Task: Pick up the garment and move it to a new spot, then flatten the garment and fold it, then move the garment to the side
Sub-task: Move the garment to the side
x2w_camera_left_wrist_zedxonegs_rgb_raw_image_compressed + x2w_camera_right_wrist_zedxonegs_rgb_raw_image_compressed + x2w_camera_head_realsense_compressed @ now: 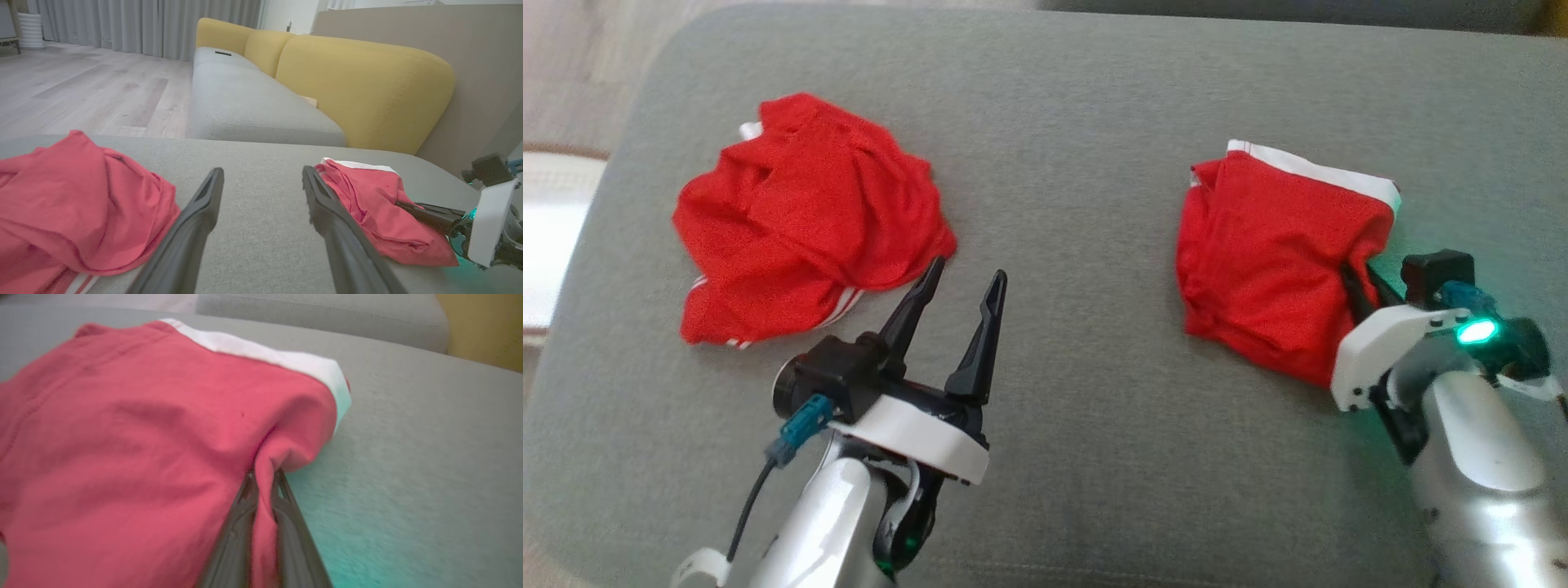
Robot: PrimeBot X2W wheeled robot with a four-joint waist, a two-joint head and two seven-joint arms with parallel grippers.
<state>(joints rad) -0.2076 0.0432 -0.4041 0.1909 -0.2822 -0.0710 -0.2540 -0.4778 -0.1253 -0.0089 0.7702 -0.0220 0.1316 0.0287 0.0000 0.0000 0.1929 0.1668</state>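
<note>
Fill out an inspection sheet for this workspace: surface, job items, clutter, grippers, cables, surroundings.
Surface: grey cushion, bare between the two garments.
Job's things: folded red garment with a white band, on the robot's right; crumpled red garment with white stripes, on its left.
Clutter: nothing seen.
Grippers: left gripper open, holding nothing, beside the crumpled red garment; right gripper has its fingers shut on the right edge of the folded red garment.
Cables: dark cable from a blue connector at the left wrist, hanging free of the cloth.
Surroundings: yellow sofa back, grey curtains, wood floor.
</note>
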